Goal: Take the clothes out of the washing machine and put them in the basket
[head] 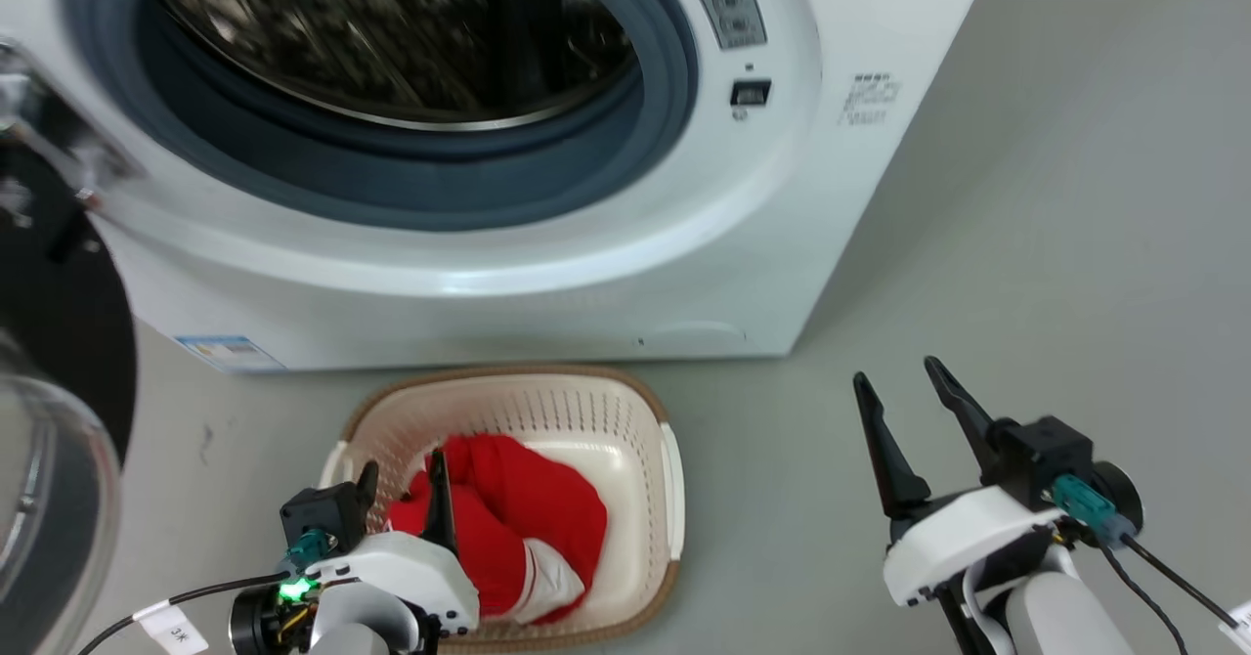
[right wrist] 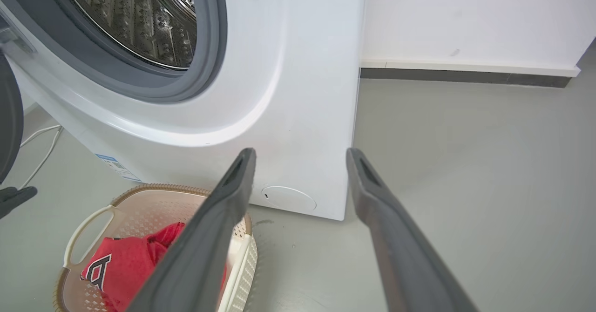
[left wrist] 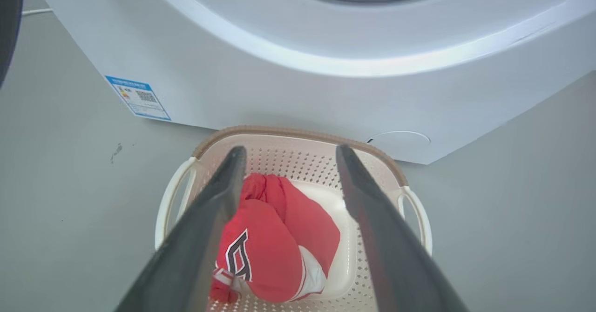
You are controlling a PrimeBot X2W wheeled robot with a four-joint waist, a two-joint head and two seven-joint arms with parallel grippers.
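Red clothes (head: 508,518) heaped in basket (head: 625,411), washing machine (head: 586,274) just behind (door (head: 59,332) open), left tool (head: 403,462) and right tool (head: 895,371) both spread

The clothes (head: 528,518) are shown in bright red, with white trim bands and black-and-white lettering. The basket (head: 586,411) is seen in cream, dotted with rows of small holes and edged in brown. The washing machine (head: 586,274) is finished in white, its rubber ring (head: 410,196) in blue-grey, its perforated drum (head: 391,39) in shiny steel. The floor (head: 1026,244) is rendered plain grey.
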